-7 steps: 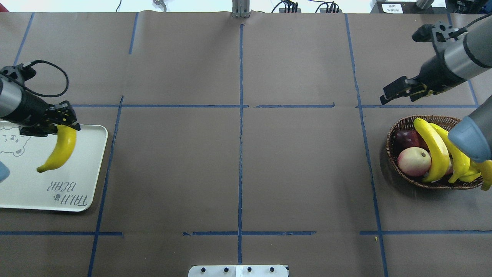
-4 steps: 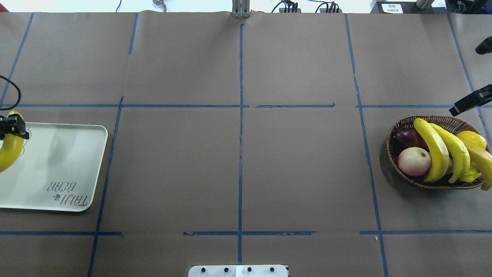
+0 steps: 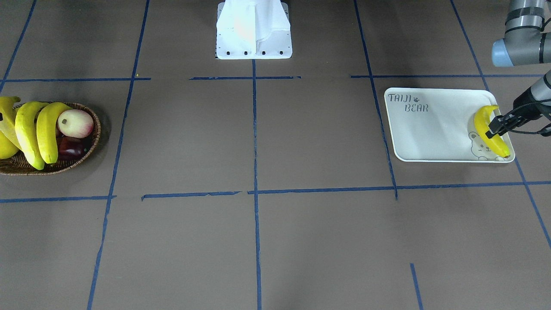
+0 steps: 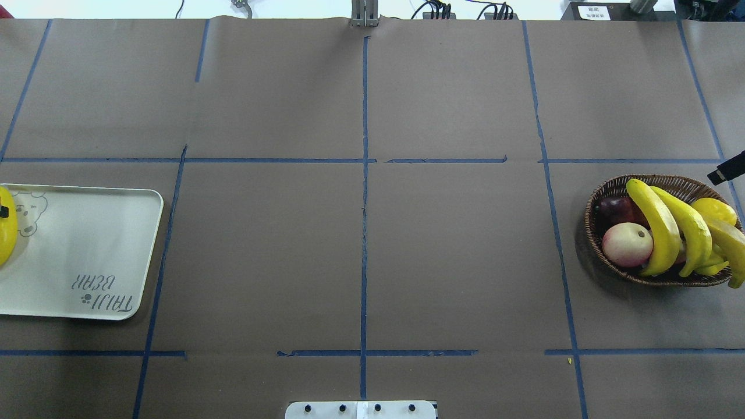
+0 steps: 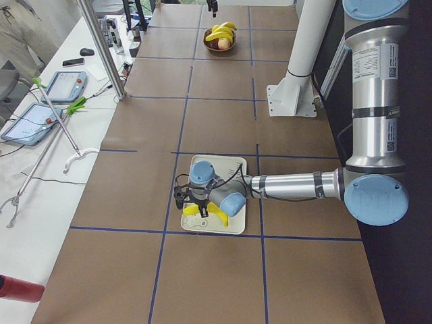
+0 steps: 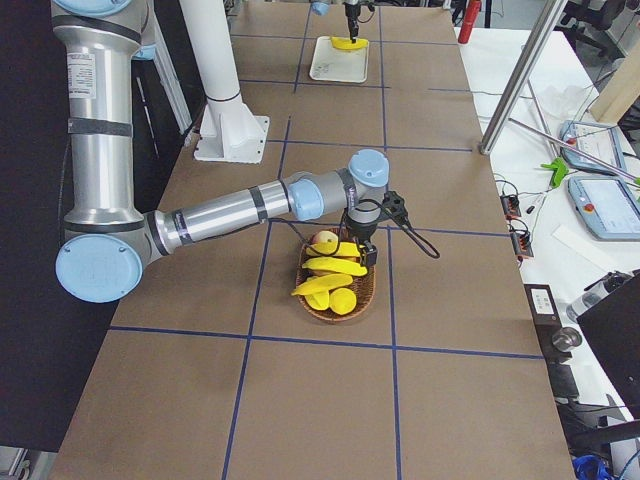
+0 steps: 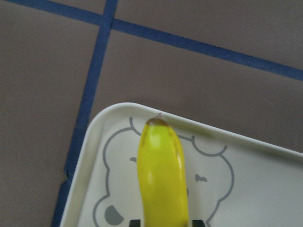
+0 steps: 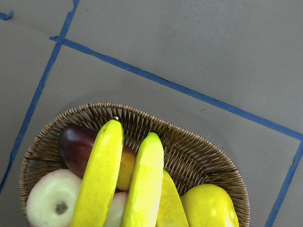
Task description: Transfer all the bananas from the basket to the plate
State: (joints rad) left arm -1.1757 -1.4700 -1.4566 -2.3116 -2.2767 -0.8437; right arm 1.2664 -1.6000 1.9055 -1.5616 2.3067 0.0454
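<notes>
The left gripper (image 3: 495, 128) was opening around one banana (image 3: 481, 120), its two fingers at the fruit's sides about mid-length. In the left wrist view the banana ran straight out from between the dark fingertips (image 7: 135, 221), its brown-tipped end pointing at the plate's rounded corner. The banana was at the bear-face end of the plate (image 3: 430, 133), lying across the printed bear, one end close to the rim. Whether it touched the plate or hung just above could not be told.

The other bananas (image 4: 663, 230) lay in the basket (image 4: 669, 183) at the far end of the table, propped side by side across a cream-and-pink fruit (image 4: 627, 244) and a dark red one (image 4: 611, 209), their ends reaching over the rim. The right gripper (image 4: 726, 170) was beside the basket's edge, apart from the bananas; its jaws were wide open.
</notes>
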